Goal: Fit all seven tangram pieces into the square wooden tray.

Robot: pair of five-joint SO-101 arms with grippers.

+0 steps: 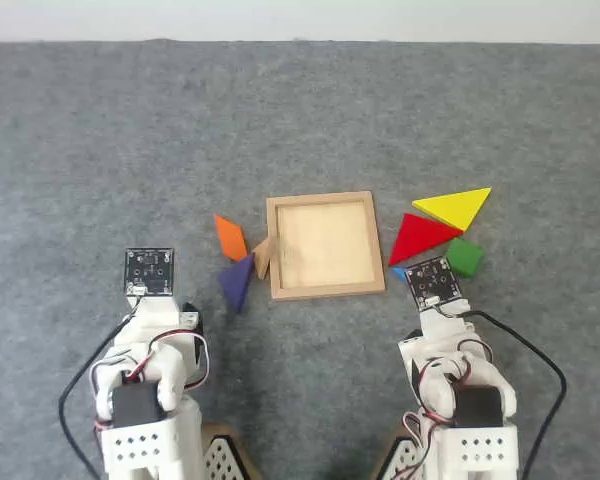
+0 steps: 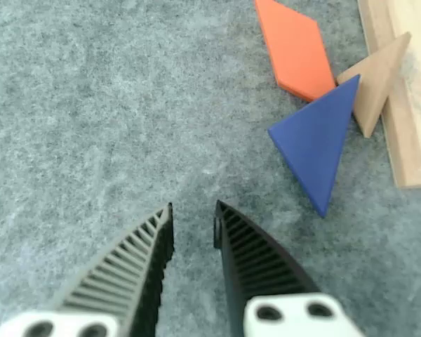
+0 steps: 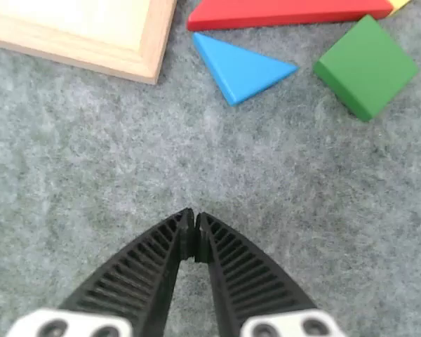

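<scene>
Tray [image 1: 326, 291]: unfilled, between arms.
Left gripper [image 2: 194, 214]: slightly parted, empty; navy triangle [image 2: 317, 140] ahead.
Right gripper [image 3: 195, 219]: closed, empty; blue triangle [image 3: 238, 67] ahead.

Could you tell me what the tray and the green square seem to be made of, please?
The tray looks like unpainted light wood, judging by its pale, matt, bare surface. The green square is probably wood too, under smooth opaque paint, with crisp edges.
</scene>
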